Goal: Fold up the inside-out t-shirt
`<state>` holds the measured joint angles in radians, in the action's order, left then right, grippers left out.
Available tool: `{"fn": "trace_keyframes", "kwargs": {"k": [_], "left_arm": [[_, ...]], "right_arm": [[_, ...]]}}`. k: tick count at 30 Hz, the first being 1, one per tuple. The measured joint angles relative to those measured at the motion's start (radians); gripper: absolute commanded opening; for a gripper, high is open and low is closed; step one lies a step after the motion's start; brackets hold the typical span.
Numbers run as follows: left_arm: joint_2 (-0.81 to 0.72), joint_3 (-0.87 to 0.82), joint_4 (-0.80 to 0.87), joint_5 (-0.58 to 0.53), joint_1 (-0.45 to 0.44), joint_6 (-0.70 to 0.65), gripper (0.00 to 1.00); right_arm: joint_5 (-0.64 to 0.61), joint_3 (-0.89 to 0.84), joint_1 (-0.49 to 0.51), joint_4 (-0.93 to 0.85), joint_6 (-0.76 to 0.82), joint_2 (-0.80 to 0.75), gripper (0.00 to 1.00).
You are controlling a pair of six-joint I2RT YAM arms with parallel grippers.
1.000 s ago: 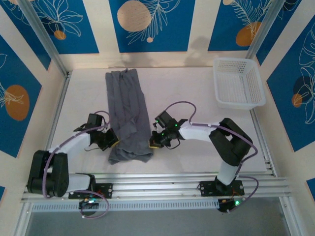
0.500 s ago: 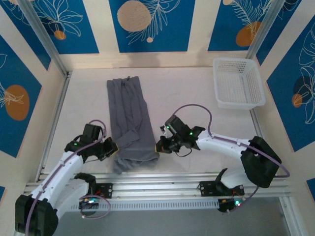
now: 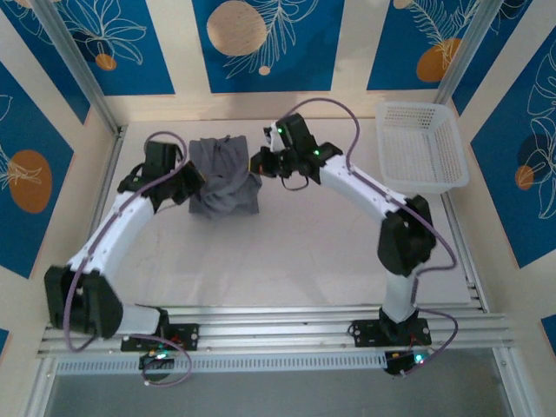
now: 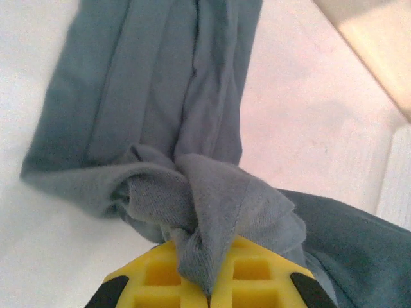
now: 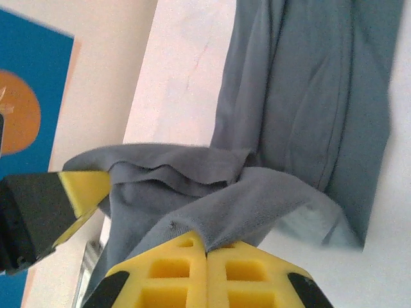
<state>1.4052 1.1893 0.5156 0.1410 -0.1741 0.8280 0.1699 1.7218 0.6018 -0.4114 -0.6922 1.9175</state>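
The slate-grey t-shirt (image 3: 224, 176) lies folded over on itself at the back middle of the white table, a short bundle with its near end lifted toward the far end. My left gripper (image 3: 193, 184) is at the bundle's left side, shut on a pinch of its hem (image 4: 204, 256). My right gripper (image 3: 257, 163) is at the bundle's right side, shut on another fold of the cloth (image 5: 247, 212). In the right wrist view the shirt's long folded body (image 5: 314, 96) stretches away flat on the table, and the left gripper's yellow finger (image 5: 87, 186) shows at the left.
A white mesh basket (image 3: 420, 148) stands at the back right corner. The table's metal rail (image 3: 287, 317) runs along the near edge by the arm bases. Blue patterned wall panels close in the back and sides.
Both grippers have carried the shirt's near end from the table's front toward the far end, doubling the long strip over into a short bundle. Both arms are stretched much farther out.
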Motion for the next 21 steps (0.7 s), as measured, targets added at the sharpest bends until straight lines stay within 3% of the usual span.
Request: {"fn": "trace_keyframes", "kwargs": {"k": [9, 12, 16, 18, 21], "left_arm": [[0.413, 0.192, -0.126, 0.008, 0.138, -0.008, 0.00], [0.560, 0.267, -0.179, 0.058, 0.156, -0.016, 0.14], [0.663, 0.302, -0.258, 0.142, 0.164, -0.021, 0.44], [0.663, 0.302, -0.272, 0.166, 0.166, -0.025, 0.55], [0.598, 0.266, -0.305, 0.177, 0.169, -0.042, 0.60]], "right_arm": [[0.010, 0.528, -0.058, -0.142, 0.055, 0.461, 0.02], [0.013, 0.636, -0.065, -0.171, 0.053, 0.559, 0.27], [0.053, 0.795, -0.085, -0.208, 0.055, 0.673, 0.69], [0.079, 0.874, -0.100, -0.238, 0.068, 0.705, 0.73], [0.108, 0.890, -0.123, -0.264, 0.078, 0.679, 0.73]]}}
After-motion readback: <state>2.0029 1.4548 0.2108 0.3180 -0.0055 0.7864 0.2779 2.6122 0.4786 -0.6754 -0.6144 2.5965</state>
